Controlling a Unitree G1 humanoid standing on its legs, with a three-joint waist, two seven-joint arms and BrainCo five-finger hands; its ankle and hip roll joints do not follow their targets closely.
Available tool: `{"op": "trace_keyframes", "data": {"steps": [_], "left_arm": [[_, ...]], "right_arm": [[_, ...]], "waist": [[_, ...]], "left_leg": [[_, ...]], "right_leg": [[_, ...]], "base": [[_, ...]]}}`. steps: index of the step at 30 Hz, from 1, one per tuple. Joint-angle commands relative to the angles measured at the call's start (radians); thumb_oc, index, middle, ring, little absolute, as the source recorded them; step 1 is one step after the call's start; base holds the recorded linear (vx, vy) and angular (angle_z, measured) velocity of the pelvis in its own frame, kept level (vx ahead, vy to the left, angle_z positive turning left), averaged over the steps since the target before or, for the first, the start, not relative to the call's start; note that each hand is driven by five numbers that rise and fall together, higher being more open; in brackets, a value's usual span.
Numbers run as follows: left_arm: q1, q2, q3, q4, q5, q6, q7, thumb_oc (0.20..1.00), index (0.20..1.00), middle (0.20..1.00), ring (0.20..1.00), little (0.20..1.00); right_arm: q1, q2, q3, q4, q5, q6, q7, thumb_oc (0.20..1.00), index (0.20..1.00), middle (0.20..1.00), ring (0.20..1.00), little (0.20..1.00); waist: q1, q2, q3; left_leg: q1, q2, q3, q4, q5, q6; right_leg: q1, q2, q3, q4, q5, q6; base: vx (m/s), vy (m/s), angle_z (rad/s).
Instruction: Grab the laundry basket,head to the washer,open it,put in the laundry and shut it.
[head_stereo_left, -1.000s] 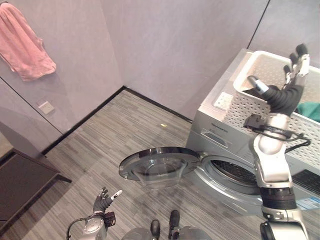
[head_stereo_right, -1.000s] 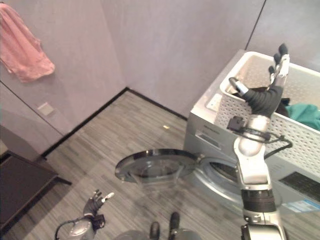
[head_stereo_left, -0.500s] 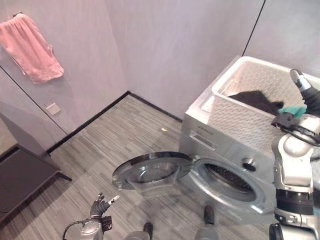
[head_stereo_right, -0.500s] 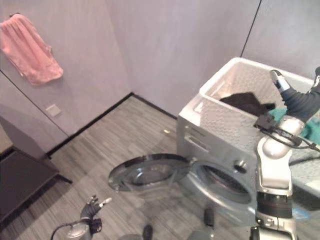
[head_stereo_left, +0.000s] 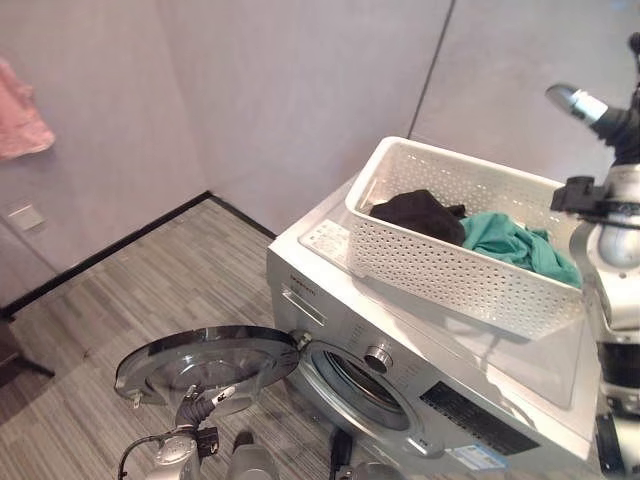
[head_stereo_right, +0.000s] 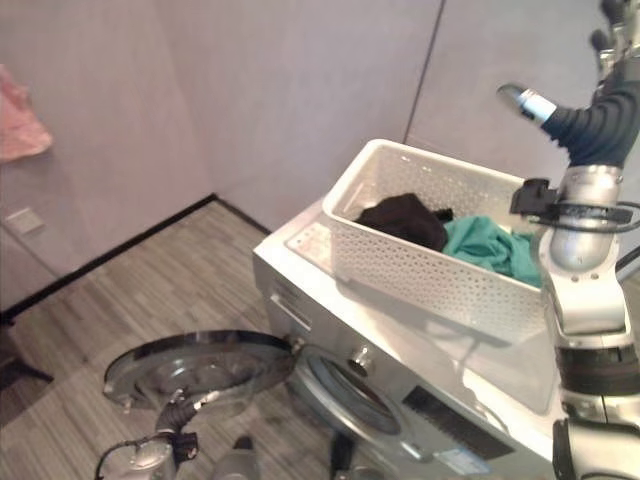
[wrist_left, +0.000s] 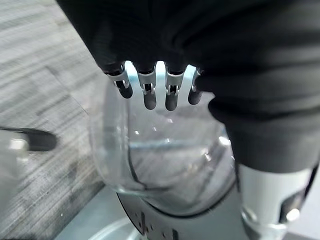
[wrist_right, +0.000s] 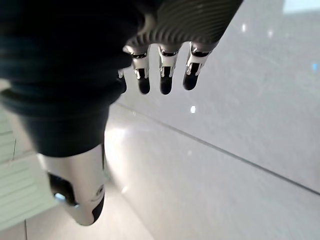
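A white perforated laundry basket (head_stereo_left: 450, 265) sits on top of the silver washer (head_stereo_left: 318, 262). In it lie a black garment (head_stereo_left: 415, 212) and a teal garment (head_stereo_left: 515, 243). The washer's round glass door (head_stereo_left: 200, 360) hangs open to the left of the drum opening (head_stereo_left: 362, 385). My right hand (head_stereo_right: 600, 105) is raised high beside the basket's right end, open and holding nothing; its fingers (wrist_right: 162, 75) are straight against the wall. My left hand (head_stereo_left: 192, 408) hangs low by the door's front edge, its fingers (wrist_left: 150, 92) relaxed over the door glass (wrist_left: 165, 160).
A pink towel (head_stereo_left: 18, 110) hangs on the left wall above a wall socket (head_stereo_left: 22, 215). Grey plank floor (head_stereo_left: 130, 290) stretches left of the washer to the wall corner. The open door juts out over the floor in front of the washer.
The camera has swung right, so the whole scene shifted left. My right hand has lifted from the basket's right end to high above it. My left hand now sits at the door's edge.
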Motion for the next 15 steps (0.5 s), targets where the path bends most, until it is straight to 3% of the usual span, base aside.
{"op": "trace_keyframes", "data": {"steps": [1,3,5,6,7,8,9,10,12,14,15], "left_arm": [[0.049,0.085,-0.007,-0.058,0.004,-0.028,-0.032,1.000,1.000,1.000,1.000,1.000],[0.060,0.084,-0.003,-0.058,0.004,-0.026,-0.042,1.000,1.000,1.000,1.000,1.000],[0.076,0.093,-0.006,-0.060,0.006,-0.023,-0.068,1.000,1.000,1.000,1.000,1.000],[0.076,0.090,-0.006,-0.060,0.006,-0.023,-0.068,1.000,1.000,1.000,1.000,1.000],[0.081,0.092,-0.006,-0.059,0.005,-0.023,-0.077,1.000,1.000,1.000,1.000,1.000],[0.096,0.103,-0.007,-0.066,-0.001,-0.023,-0.103,1.000,1.000,1.000,1.000,1.000],[0.096,0.099,-0.005,-0.067,-0.001,-0.023,-0.103,1.000,1.000,1.000,1.000,1.000],[0.101,0.104,-0.005,-0.062,-0.004,-0.022,-0.113,1.000,1.000,1.000,1.000,1.000],[0.105,0.111,-0.006,-0.052,-0.013,-0.020,-0.140,1.000,1.000,1.000,1.000,1.000],[0.112,0.119,-0.018,-0.042,-0.013,-0.022,-0.155,1.000,1.000,1.000,1.000,1.000],[0.111,0.123,-0.034,-0.027,-0.020,-0.019,-0.170,1.000,1.000,1.000,1.000,1.000]], "right_arm": [[-0.031,-0.049,-0.029,0.056,0.047,0.017,0.045,1.000,1.000,1.000,1.000,1.000],[-0.027,-0.085,-0.027,0.067,0.027,0.041,0.063,1.000,1.000,1.000,1.000,1.000],[-0.036,-0.245,0.005,0.122,0.045,0.088,0.148,1.000,1.000,1.000,1.000,1.000],[-0.041,-0.248,0.010,0.127,0.047,0.086,0.149,1.000,1.000,1.000,1.000,1.000],[-0.059,-0.307,0.036,0.158,0.040,0.095,0.179,1.000,1.000,1.000,1.000,1.000],[-0.082,-0.436,0.076,0.224,0.005,0.138,0.243,1.000,1.000,1.000,1.000,1.000],[-0.098,-0.439,0.091,0.232,0.006,0.135,0.243,1.000,1.000,1.000,1.000,1.000],[-0.137,-0.498,0.126,0.271,-0.025,0.152,0.273,1.000,1.000,1.000,1.000,1.000],[-0.218,-0.599,0.235,0.354,-0.090,0.181,0.358,1.000,1.000,1.000,1.000,1.000],[-0.331,-0.647,0.349,0.442,-0.103,0.193,0.400,1.000,1.000,1.000,1.000,1.000],[-0.521,-0.640,0.554,0.577,-0.178,0.207,0.436,1.000,1.000,1.000,1.000,1.000]], "waist": [[0.033,-0.054,-0.070],[0.037,-0.056,-0.073],[0.033,-0.072,-0.083],[0.033,-0.070,-0.083],[0.032,-0.075,-0.086],[0.029,-0.087,-0.091],[0.027,-0.084,-0.091],[0.028,-0.090,-0.093],[0.029,-0.100,-0.099],[0.035,-0.111,-0.105],[0.045,-0.120,-0.106]], "left_leg": [[0.011,-0.012,0.006,-0.063,0.005,0.060],[0.030,-0.014,0.020,-0.075,0.002,0.062],[0.052,-0.018,0.036,-0.100,-0.001,0.061],[0.053,-0.018,0.037,-0.102,-0.001,0.062],[0.060,-0.019,0.040,-0.110,-0.002,0.063],[0.070,-0.021,0.047,-0.129,-0.001,0.062],[0.073,-0.021,0.049,-0.131,0.000,0.062],[0.077,-0.020,0.054,-0.140,0.002,0.062],[0.086,-0.020,0.060,-0.161,0.006,0.060],[0.094,-0.022,0.060,-0.175,0.007,0.060],[0.098,-0.021,0.061,-0.181,0.006,0.061]], "right_leg": [[0.093,-0.155,0.035,-0.041,-0.117,0.086],[0.094,-0.157,0.045,-0.041,-0.115,0.089],[0.097,-0.165,0.045,-0.055,-0.105,0.100],[0.097,-0.165,0.045,-0.056,-0.104,0.100],[0.095,-0.166,0.047,-0.060,-0.101,0.104],[0.093,-0.169,0.045,-0.066,-0.094,0.110],[0.093,-0.168,0.046,-0.067,-0.093,0.110],[0.093,-0.170,0.044,-0.070,-0.090,0.114],[0.094,-0.173,0.036,-0.078,-0.085,0.119],[0.099,-0.175,0.027,-0.087,-0.078,0.125],[0.099,-0.176,0.021,-0.089,-0.075,0.130]], "base": [[0.11,0.112,0.07],[0.10,0.103,0.03],[0.06,0.075,-0.10],[0.03,0.039,-0.08],[0.03,0.059,-0.02],[0.03,0.059,0.02],[0.03,0.054,0.01],[0.01,0.034,-0.11],[0.01,0.041,-0.08],[0.00,0.037,-0.03],[0.00,0.041,-0.04]]}}
